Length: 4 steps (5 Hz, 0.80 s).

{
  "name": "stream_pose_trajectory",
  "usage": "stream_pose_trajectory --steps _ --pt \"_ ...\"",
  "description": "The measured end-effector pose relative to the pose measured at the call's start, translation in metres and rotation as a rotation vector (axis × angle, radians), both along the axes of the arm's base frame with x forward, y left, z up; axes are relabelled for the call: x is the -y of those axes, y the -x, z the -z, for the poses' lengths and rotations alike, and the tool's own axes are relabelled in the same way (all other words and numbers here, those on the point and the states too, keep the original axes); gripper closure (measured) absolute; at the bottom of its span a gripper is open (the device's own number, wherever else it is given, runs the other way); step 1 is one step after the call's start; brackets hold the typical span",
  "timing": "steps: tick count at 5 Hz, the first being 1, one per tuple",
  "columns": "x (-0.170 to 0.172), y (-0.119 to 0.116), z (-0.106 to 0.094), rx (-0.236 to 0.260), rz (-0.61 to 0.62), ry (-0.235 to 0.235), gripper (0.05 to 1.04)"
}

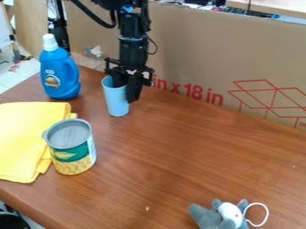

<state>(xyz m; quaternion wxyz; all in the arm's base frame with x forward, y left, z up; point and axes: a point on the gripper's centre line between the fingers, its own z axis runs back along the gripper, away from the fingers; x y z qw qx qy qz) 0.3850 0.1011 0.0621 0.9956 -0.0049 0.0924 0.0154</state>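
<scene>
Hand [126, 89] at blue cup's [116, 103] rim

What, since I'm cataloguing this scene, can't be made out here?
All in the camera view:
- Blue cup's inside bottom: hidden by its wall and the end effector.
- Any grip on the cup: obscured where dark parts overlap the rim.
- Plush mouse's lower part: cut off by bottom edge.
- Yellow cloth's outer part: cut off by left edge.

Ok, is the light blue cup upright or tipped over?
Upright: the light blue cup has its open rim on top, at the black gripper, and its base below.
</scene>
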Motion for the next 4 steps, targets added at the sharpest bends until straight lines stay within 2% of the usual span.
stream_pose_trajectory --steps 1,2,3,4 --pt "-0.007 -0.002 -0.003 -0.024 -0.029 -0.056 0.909" --pt "0.006 -0.004 -0.004 -0.056 -0.005 -0.129 0.975" --pt "0.058 -0.004 -0.014 -0.023 0.15 -0.189 0.979" --pt "0.106 0.011 -0.05 0.065 0.287 -0.125 0.979"
